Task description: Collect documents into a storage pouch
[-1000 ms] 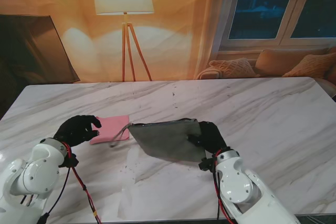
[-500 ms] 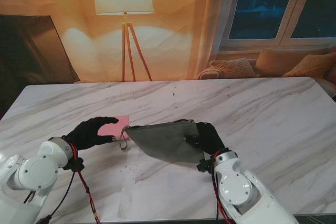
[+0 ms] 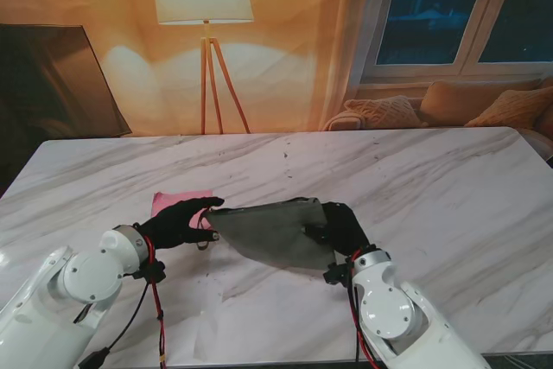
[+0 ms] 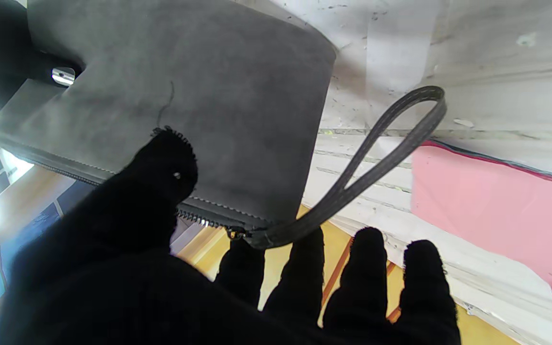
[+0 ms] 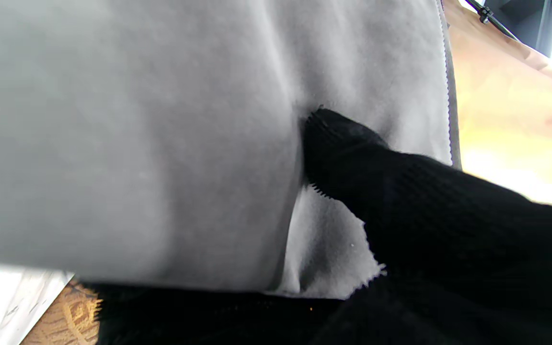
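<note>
Two hands at grey pouch (image 3: 275, 231), right fingers (image 5: 348, 158) clamped, left fingers (image 4: 367, 268) apart.

The right hand (image 3: 340, 224) gripped the grey pouch (image 3: 272, 229) while the left hand (image 3: 180, 222) touched its left corner, covering the pink document (image 3: 177, 199).

Home living room: tripod floor lamp (image 3: 204, 6) by warm wall, cushions (image 3: 467, 101) under window (image 3: 467, 10), marble table (image 3: 415, 179) in front
</note>
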### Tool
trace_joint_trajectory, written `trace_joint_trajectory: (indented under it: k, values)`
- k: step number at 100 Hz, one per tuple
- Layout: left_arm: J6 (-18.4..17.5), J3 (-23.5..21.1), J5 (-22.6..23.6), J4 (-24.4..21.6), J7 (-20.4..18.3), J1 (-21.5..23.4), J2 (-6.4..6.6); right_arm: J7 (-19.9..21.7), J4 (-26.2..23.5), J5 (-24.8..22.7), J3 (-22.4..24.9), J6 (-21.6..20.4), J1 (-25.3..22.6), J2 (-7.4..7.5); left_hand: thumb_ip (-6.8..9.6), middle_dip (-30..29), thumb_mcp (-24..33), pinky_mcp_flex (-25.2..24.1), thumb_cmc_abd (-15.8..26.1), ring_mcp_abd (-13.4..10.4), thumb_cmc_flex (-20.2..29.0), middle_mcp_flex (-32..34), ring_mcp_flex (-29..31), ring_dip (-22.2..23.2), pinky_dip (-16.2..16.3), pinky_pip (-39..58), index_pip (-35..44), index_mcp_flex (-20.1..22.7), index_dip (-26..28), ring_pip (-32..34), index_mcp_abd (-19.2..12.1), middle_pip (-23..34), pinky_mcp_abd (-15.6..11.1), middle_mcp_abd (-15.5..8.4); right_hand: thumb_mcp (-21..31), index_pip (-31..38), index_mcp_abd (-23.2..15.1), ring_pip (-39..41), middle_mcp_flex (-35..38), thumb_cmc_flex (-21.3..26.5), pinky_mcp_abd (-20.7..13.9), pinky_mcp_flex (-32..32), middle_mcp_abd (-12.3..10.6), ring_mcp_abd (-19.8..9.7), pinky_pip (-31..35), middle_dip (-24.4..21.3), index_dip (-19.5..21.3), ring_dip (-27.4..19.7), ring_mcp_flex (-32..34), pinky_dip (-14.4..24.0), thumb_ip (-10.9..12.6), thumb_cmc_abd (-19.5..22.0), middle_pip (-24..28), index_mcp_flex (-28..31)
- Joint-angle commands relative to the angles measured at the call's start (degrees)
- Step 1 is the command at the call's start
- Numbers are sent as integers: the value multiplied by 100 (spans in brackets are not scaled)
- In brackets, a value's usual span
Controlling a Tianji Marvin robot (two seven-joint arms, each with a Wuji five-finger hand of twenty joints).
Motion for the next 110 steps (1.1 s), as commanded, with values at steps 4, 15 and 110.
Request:
trace_joint_trajectory:
  k: [4,15,110]
  values:
    - [-44,139,-8,145,54,-112,-95,62,-13,19,-9,9,-43,-18,13,-74,268,81,-205,-151,-157,-260,-133,-44,258,-250,-20,-186,14,-23,-154,-5,-113,-160,225,1457,-458,141,108,491,-97,19,22,-366,107,31,538,28,319,-84,250,680,97,1184]
    - [-48,283,-78,291,157,-236,-126,65,-15,26,-10,-9,-46,-18,23,-46,358,141,-237,-58,-72,-181,-72,4,347,-224,43,-67,36,52,-206,63,-78,-135,218,1467,-493,136,103,487,-99,2,4,-364,106,29,549,26,306,-85,249,685,94,1173]
    - [-186,654,-174,675,1303,-437,-397,-8,-36,165,-84,91,-52,-62,-795,3047,1372,1013,-782,787,1914,3088,1898,2199,244,4969,3661,2629,136,4057,-202,1568,171,329,70,1463,-629,-754,44,475,-50,-580,-143,-210,-638,29,622,-259,-114,-457,270,789,3,1067]
